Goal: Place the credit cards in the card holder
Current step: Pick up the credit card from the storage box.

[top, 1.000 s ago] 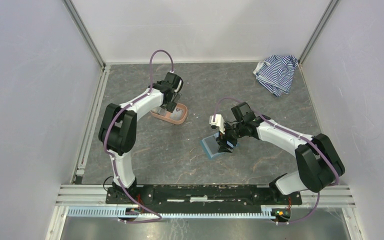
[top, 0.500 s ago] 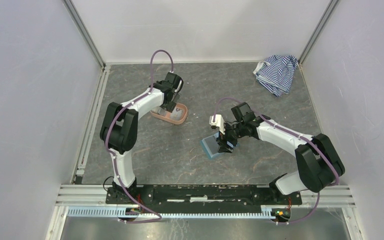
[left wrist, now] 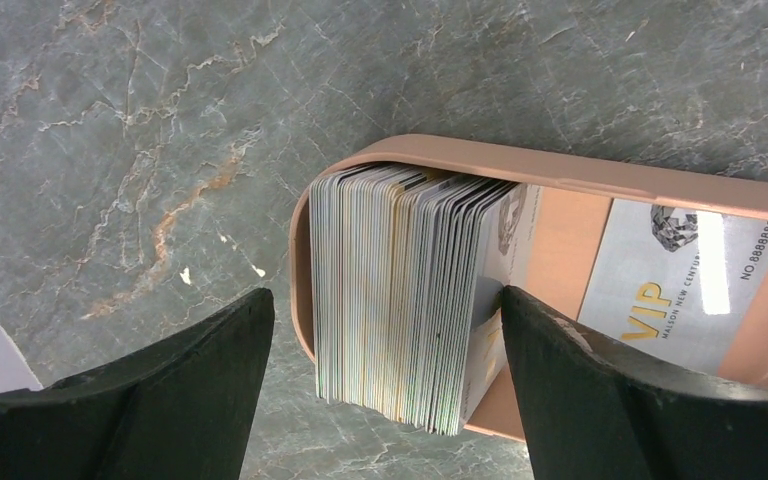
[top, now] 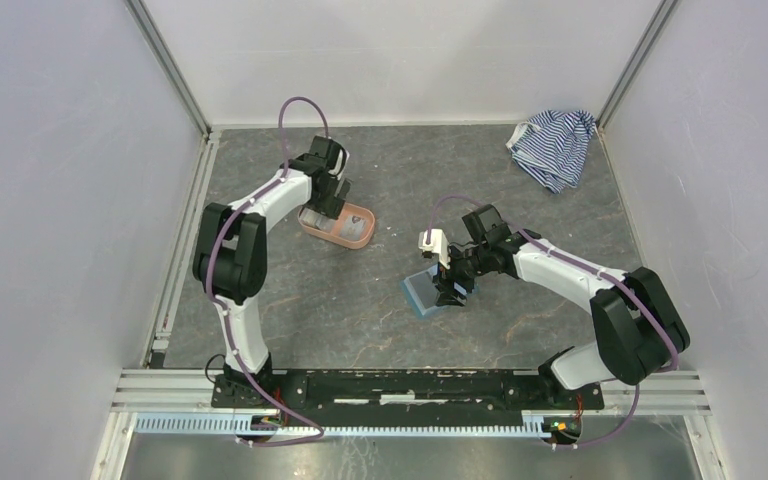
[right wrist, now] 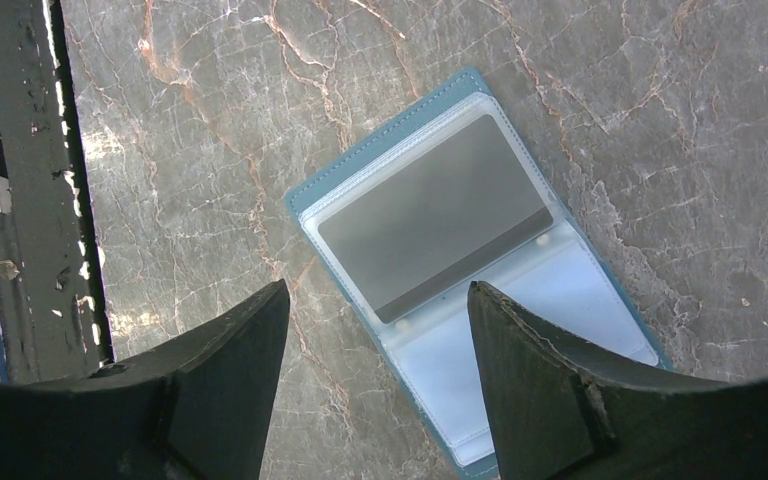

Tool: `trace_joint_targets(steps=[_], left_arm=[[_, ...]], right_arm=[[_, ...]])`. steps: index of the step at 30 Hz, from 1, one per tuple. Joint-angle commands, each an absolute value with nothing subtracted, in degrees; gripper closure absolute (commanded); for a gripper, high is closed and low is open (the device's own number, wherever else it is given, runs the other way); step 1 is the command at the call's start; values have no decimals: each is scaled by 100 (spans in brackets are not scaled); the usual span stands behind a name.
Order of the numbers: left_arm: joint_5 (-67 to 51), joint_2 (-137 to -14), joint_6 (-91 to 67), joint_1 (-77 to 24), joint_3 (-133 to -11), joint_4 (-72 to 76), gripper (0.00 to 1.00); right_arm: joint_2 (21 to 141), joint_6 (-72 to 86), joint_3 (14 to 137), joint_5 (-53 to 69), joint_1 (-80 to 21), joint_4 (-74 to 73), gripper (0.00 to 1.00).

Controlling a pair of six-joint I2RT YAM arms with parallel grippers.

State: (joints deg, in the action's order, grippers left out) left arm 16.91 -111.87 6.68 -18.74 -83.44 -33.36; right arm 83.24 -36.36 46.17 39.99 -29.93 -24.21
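At the far-left of the bench (top: 380,320), the left pincer (left wrist: 380,300) hangs over the salmon-pink tray (left wrist: 560,168), jaws wide and nothing gripped. They straddle the stack of credit cards (left wrist: 400,310), which stands on edge at the tray's rounded end. The left finger is clear of the stack and outside the tray rim. The right finger sits just beside the stack's other face; can't tell if it touches. One more card, silver with gold VIP lettering (left wrist: 680,290), lies flat in the rest of the tray.

Mid-bench, the right pincer (right wrist: 378,290) hovers over the card holder (right wrist: 570,300), jaws apart and empty. The holder lies open and flat, clear sleeves up. A grey card (right wrist: 435,225) already sits in the upper sleeve, and the sleeve below looks empty. A striped cloth (top: 552,145) is bunched in the far-right corner, well apart from everything.

Step in hand, as I judge it: fetching the next card from the tray. Task looks early, one card loaded and a thick stack left.

Next move likely needs the left pincer to drop lower and peel off a single card, not squeeze the whole stack. The cards are thin and packed tight, so pulling several at once or tipping the stack is the risk. The card then has to be carried to the holder, and the right arm is well placed to steady it.
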Motion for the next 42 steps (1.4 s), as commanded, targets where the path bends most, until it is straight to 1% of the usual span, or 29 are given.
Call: trace_joint_targets(steps=[1, 5, 15, 20, 24, 30, 31, 33, 36, 40, 42], left_arm=[[1335, -11145, 490, -1739, -8602, -3448, 11], [1270, -11113, 475, -1706, -8621, -3501, 15], [1204, -10846, 397, -1705, -8646, -3564, 16], [1249, -10767, 396, -1705, -8700, -3616, 19], [1269, -10721, 402, -1705, -8736, -3665, 24], [1127, -10666, 356, -1705, -8708, -3665, 25], [1077, -10680, 350, -1705, -8702, -3669, 24], [894, -10706, 330, -1705, -8696, -3670, 15], [657, -10786, 311, -1713, -8697, -3674, 7], [792, -11000, 348, -1714, -8721, -3690, 0], [1048, -11160, 390, -1714, -8763, -3776, 0]], right_arm=[[8298, -3744, 4834, 4126, -2975, -2408, 27], [8299, -3753, 4834, 4131, -2979, -2413, 27], [8306, -3762, 4843, 4155, -2974, -2435, 27], [8307, -3771, 4843, 4157, -2976, -2431, 27], [8309, -3773, 4843, 4157, -2978, -2436, 27], [8314, -3781, 4846, 4165, -2978, -2443, 26], [8319, -3780, 4851, 4166, -2977, -2452, 26], [8317, -3783, 4854, 4168, -2976, -2448, 26], [8330, -3788, 4856, 4175, -2978, -2461, 26], [8324, -3789, 4860, 4179, -2975, -2470, 26], [8323, -3801, 4860, 4181, -2975, -2475, 26]])
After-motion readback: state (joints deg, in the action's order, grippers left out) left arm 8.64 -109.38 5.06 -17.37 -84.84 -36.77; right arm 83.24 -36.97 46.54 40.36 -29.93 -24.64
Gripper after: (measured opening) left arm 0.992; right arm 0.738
